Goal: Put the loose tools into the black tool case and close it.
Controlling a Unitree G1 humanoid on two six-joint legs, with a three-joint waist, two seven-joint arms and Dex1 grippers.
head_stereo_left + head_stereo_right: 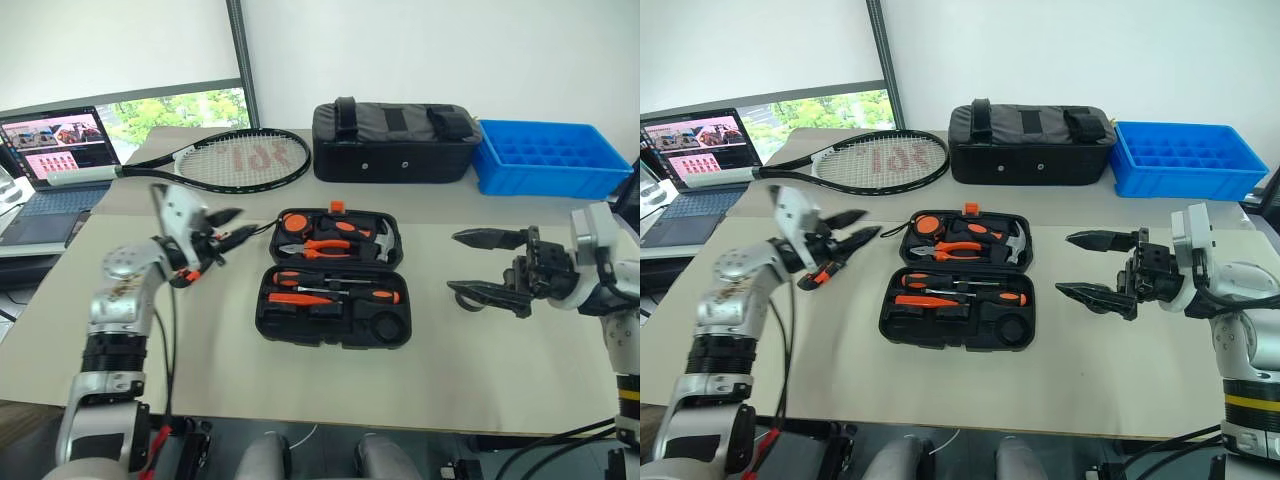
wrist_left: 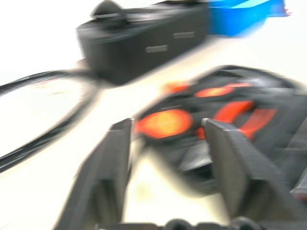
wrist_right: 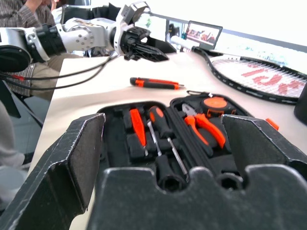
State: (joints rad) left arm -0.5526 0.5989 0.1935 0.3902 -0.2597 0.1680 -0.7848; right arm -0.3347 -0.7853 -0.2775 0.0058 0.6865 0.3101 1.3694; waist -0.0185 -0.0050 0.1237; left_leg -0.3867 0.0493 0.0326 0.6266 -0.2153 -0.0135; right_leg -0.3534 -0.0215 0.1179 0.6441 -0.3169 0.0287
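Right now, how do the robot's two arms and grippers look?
Both arms have silver-grey metal housings with black joint sections. The left gripper and the right gripper each carry two black, pointed fingers. Thin black cables hang along the left arm. The right arm bears a yellow-and-black band low down.

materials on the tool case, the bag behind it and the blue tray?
Tool case: looks like hard black plastic, matte, with moulded tool slots and an orange latch. Bag: seems to be black fabric, soft-edged, with straps over the top; the front may be a smoother coated panel. Blue tray: probably rigid moulded plastic, slightly glossy, with a grid of compartments.
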